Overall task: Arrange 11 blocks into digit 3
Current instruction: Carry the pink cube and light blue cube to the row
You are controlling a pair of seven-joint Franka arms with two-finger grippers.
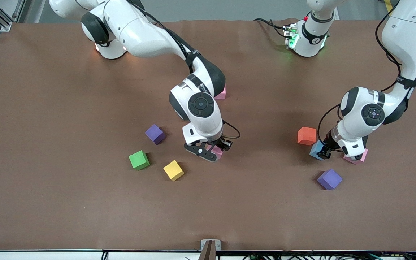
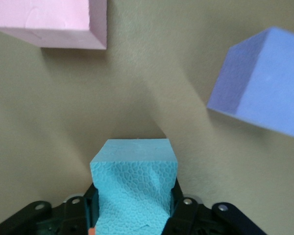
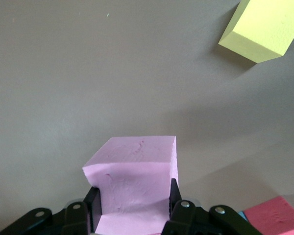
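Note:
My left gripper is shut on a light blue block at the left arm's end of the table. Beside it lie a pink block and, nearer the front camera, a purple block. Over the table's middle, my right gripper is shut on another pink block. A yellow block and a second purple block lie loose toward the right arm's end. A third pink block peeks out from under the right arm. The digit 3 is out of view.
An orange cube sits right beside the light blue block, farther from the front camera. A green cube lies beside the yellow block. The right wrist view shows a red block close to the right gripper.

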